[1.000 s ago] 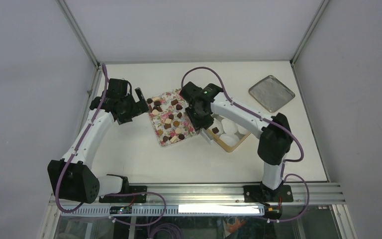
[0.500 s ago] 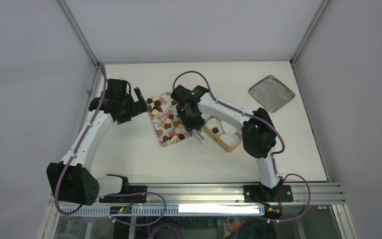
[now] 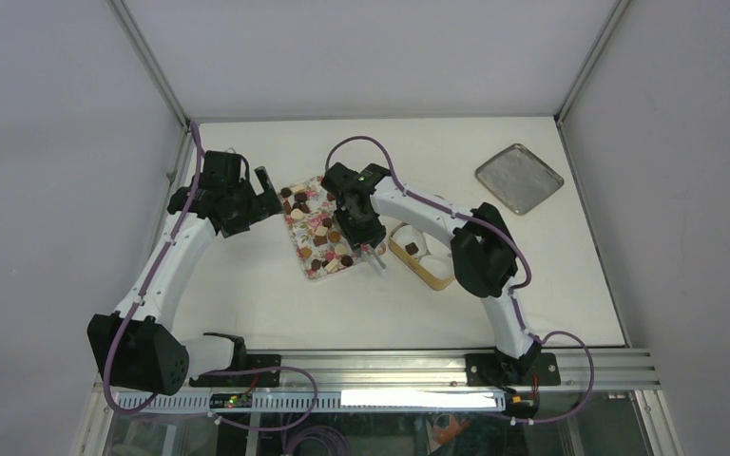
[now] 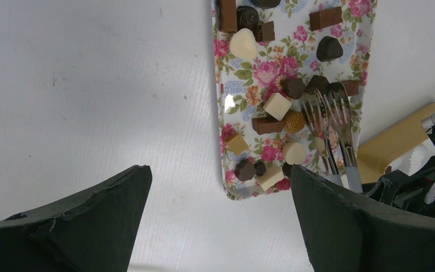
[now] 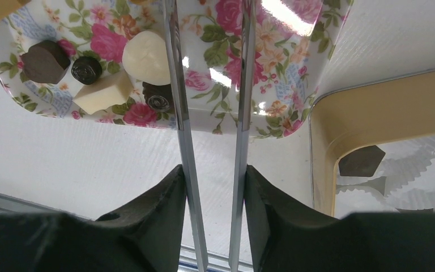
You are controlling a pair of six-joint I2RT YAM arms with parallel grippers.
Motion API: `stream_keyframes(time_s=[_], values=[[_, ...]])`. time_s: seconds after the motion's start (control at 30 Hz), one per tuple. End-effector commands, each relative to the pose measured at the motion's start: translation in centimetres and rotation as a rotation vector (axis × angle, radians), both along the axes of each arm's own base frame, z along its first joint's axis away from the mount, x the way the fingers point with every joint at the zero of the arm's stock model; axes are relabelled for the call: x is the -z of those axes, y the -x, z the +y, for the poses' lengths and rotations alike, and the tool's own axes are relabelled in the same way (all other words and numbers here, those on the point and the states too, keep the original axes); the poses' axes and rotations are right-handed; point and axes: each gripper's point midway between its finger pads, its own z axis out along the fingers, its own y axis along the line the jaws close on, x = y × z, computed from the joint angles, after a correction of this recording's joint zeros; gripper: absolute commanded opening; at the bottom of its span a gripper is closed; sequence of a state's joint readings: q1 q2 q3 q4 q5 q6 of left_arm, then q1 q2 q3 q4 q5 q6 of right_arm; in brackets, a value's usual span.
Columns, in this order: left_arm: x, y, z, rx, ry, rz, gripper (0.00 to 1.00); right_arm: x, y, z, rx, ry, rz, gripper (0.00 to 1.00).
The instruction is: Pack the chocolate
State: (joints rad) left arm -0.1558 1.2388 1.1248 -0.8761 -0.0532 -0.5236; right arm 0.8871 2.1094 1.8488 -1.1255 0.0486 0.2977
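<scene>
The chocolate (image 3: 321, 239) is several small dark, tan and cream pieces lying on the pink floral tray (image 3: 297, 237). The tray (image 4: 266, 73) and pieces (image 4: 277, 106) also show in the left wrist view. My right gripper (image 3: 359, 232) is shut on metal tongs (image 5: 241, 113), whose tips (image 4: 328, 107) hang over the tray's near right part, close to the pieces. One dark piece (image 5: 361, 161) lies in a paper cup in the beige box (image 3: 434, 275). My left gripper (image 3: 264, 190) is open and empty, over bare table left of the tray.
The beige box (image 5: 374, 110) with white crinkled paper cups sits right against the tray's right side. A flat silver metal tray (image 3: 519, 177) lies at the back right. White cage walls stand close on the left, back and right.
My right arm has come down and a little left over the tray's near right part, tongs still gripped. The left arm has not moved.
</scene>
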Motion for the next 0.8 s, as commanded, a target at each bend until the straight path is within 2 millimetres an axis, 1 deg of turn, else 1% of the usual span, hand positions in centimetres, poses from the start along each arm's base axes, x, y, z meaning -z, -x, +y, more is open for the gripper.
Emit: stream_keyframes(time_s=[0.0, 0.2, 0.23, 0.3, 0.33, 0.43, 0.53, 0.67, 0.77], values=[[-1.7, -0.3, 0.5, 0.001, -0.022, -0.064, 0.99, -1.5, -1.5, 1.4, 0.011, -0.052, -0.068, 0.39], [-1.9, -0.2, 0.4, 0.000, -0.010, -0.071, 0.99, -1.7, -1.5, 1.3, 0.013, -0.055, -0.078, 0.19], [-1.9, -0.2, 0.4, -0.001, -0.010, -0.071, 0.99, -1.7, -1.5, 1.3, 0.014, -0.057, -0.078, 0.12], [-1.9, -0.2, 0.4, -0.001, -0.011, -0.072, 0.99, -1.8, -1.4, 1.3, 0.014, -0.059, -0.076, 0.01], [-1.9, -0.2, 0.4, -0.001, -0.010, -0.072, 0.99, -1.9, -1.4, 1.3, 0.014, -0.062, -0.075, 0.00], [-1.9, -0.2, 0.4, -0.001, -0.013, -0.070, 0.99, -2.3, -1.3, 1.4, 0.012, -0.075, -0.080, 0.00], [-1.9, -0.2, 0.4, -0.001, -0.013, -0.070, 0.99, -3.2, -1.2, 1.4, 0.010, -0.092, -0.085, 0.00], [-2.0, -0.3, 0.4, 0.001, -0.013, -0.072, 0.99, -5.8, -0.6, 1.1, 0.006, -0.141, -0.108, 0.00], [-2.0, -0.3, 0.5, 0.000, -0.016, -0.073, 0.99, -8.2, -0.3, -0.2, 0.008, -0.163, -0.160, 0.00]])
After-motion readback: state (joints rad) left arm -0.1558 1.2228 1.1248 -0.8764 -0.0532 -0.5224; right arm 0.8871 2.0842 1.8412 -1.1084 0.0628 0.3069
